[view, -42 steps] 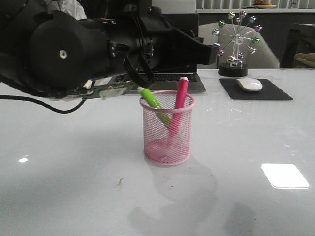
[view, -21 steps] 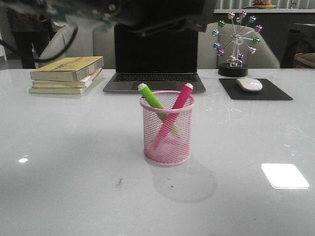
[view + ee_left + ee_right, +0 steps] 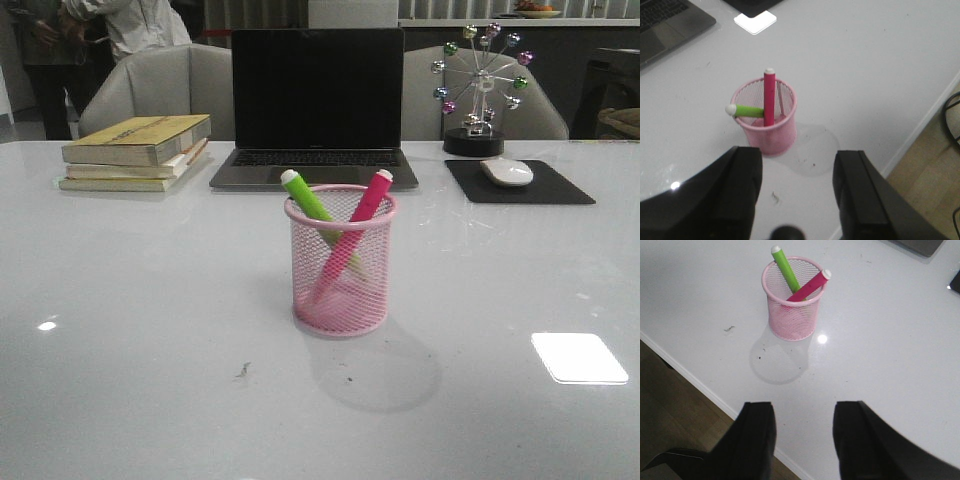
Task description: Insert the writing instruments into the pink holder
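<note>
- Two markers already sit in the pink holder (image 3: 341, 262): lime green marker (image 3: 308, 199) and magenta marker (image 3: 367, 205), both nose-down, white tips poking above the rim.
- Markers cross inside the cup; seen from the front, green leans toward the worktop's left edge, magenta toward its right edge. Long axes tilted, not upright.
- Holder stands upright around the middle of the worktop (image 3: 150, 330), closer to the near edge than the laptop (image 3: 317, 105), books (image 3: 135, 150) and mouse pad (image 3: 520, 182) lined along the far edge.
- Left hand (image 3: 797, 192): fingers spread, nothing between them, hovering high with the holder (image 3: 766, 120) ahead of and below it.
- Right hand (image 3: 802, 440): fingers spread too, empty, out past the near edge of the worktop, holder (image 3: 792, 297) ahead and below.
- Neither hand shows in the front view; both well apart from the cup.
- Which arm is nearer: the left looks somewhat closer to the cup, though I cannot tell for sure.
- Judgement: task looks finished, no loose marker seen on the worktop, no further grasp needed.
- Risk if anything: a hand coming back low could clip the protruding tips and tip the light mesh cup.
</note>
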Tool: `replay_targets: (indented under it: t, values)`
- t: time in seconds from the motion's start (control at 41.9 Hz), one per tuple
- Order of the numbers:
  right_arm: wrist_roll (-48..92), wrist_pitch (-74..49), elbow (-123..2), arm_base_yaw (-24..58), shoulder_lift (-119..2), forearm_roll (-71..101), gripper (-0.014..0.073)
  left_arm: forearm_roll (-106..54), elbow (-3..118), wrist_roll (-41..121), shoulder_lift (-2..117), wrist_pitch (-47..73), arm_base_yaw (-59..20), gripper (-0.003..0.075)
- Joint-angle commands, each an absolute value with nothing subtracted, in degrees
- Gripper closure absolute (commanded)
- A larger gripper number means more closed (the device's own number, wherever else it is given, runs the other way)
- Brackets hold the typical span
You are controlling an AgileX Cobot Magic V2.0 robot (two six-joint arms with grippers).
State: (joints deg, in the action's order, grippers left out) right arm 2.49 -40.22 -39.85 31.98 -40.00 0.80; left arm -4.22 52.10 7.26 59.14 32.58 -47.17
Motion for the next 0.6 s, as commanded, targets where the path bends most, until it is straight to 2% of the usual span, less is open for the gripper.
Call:
replay_targets:
  t: [0.0,0.358,0.573]
  values:
    - [3.05,-36.35,-41.39,31.87,-39.71,1.03,0.0190,-4.36,49.47,6.76,53.06,31.15,-47.01,0.0318]
    - [3.05,-37.26,-41.39,31.87,-39.76,1.10,0.0190,-3.79,35.43,6.35,36.20,34.55,-46.96,0.0318]
    - [3.05,-36.93,-41.39,31.87,-39.76,1.05,0.0192,-1.41,33.50,3.72,32.88,34.78,-44.93,0.0318]
